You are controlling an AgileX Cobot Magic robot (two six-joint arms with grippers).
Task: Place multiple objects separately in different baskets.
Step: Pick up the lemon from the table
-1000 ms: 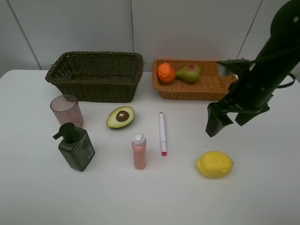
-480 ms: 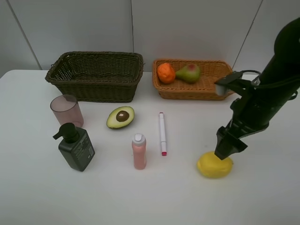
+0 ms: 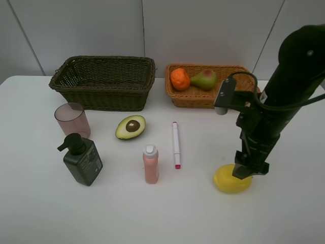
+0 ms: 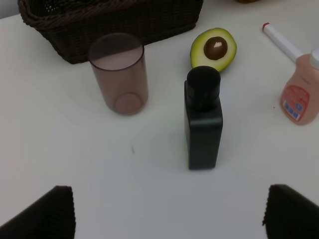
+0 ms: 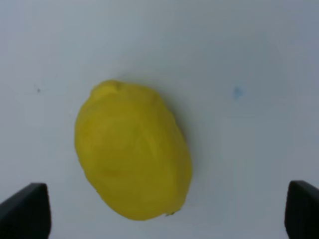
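We've dropped the right claw (image 3: pixel 245 170) from up beside the orange-tan basket (image 3: pixel 200 99) down onto the lemon (image 5: pixel 132 157). Jaws wide, nothing held. The lemon sits on the bench (image 3: pixel 284 213) directly under the claw, still below its fingertips, so we judge more lowering is next. Left claw (image 4: pixel 168 214) is also wide and empty, with the pump bottle (image 4: pixel 203 124) just ahead of it.

Laboratory test bench: plain white counter (image 3: pixel 284 213), grey panelled wall (image 3: pixel 203 30), black robot arm (image 3: pixel 274 112) mounted overhead.
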